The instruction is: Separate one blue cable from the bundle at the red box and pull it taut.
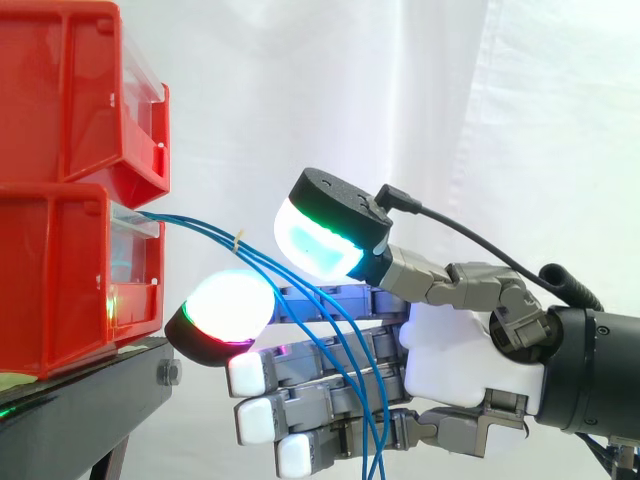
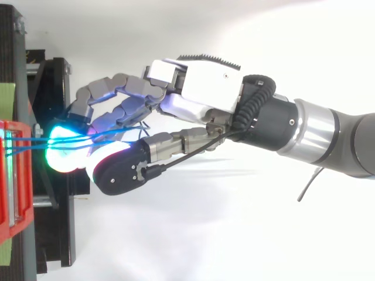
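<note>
I think I am at the start of the picking step. My hand is reaching in from the right. Its fingers are stretched out under the blue cables, and its thumb sits above them. The hand looks released, and nothing is pinched yet.

The cables come out of the front of the lower red box, which stands on the black stand. A small tie holds them together near the box.

The cables run long from left to right. They slope down across my fingers and then hang down near the palm. They look loose, not tight.

Next I think I need to get just one cable between the thumb and a finger. Then I would close on it and pull away from the box. The cables lie very close together, so that could be hard.
</note>
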Robot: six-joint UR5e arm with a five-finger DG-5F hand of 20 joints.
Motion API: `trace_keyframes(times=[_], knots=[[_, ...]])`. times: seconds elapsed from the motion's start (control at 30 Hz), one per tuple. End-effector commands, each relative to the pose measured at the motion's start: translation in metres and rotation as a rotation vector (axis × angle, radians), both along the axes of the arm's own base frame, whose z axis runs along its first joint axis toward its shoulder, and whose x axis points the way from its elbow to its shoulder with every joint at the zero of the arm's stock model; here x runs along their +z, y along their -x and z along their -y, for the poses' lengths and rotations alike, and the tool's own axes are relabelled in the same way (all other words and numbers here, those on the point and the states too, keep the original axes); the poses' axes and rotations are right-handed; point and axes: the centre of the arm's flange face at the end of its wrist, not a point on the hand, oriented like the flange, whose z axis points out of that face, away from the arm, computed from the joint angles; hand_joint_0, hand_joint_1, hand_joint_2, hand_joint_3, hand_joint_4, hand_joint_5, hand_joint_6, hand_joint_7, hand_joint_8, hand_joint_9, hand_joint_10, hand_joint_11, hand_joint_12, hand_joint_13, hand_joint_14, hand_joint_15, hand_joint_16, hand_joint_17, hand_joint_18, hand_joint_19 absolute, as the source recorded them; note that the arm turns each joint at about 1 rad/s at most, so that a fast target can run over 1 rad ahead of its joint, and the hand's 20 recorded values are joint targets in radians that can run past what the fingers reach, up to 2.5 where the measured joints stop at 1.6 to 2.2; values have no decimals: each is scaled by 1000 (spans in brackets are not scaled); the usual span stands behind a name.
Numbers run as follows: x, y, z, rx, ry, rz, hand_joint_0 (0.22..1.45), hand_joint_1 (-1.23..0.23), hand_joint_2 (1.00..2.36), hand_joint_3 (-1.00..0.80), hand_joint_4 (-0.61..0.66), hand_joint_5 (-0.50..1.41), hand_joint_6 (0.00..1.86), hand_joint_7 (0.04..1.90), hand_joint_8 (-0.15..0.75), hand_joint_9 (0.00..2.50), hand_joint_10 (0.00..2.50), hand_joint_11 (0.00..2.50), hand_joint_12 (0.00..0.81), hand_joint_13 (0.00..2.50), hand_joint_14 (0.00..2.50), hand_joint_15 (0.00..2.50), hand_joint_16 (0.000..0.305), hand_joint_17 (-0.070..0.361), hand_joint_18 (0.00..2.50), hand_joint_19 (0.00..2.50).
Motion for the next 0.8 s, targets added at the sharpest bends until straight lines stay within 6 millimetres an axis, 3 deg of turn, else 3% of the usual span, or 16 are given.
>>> trace_keyframes(times=[0.0,0.77], knots=[[-1,0,-1,1,-1,1,620,-671,1009,-355,118,-194,765,836,276,816,22,700,330,922,23,566,50,112,710,768],[7,-4,4,13,-1,11,601,-660,1006,-416,129,-198,811,805,282,825,21,703,332,940,23,585,50,113,721,768]])
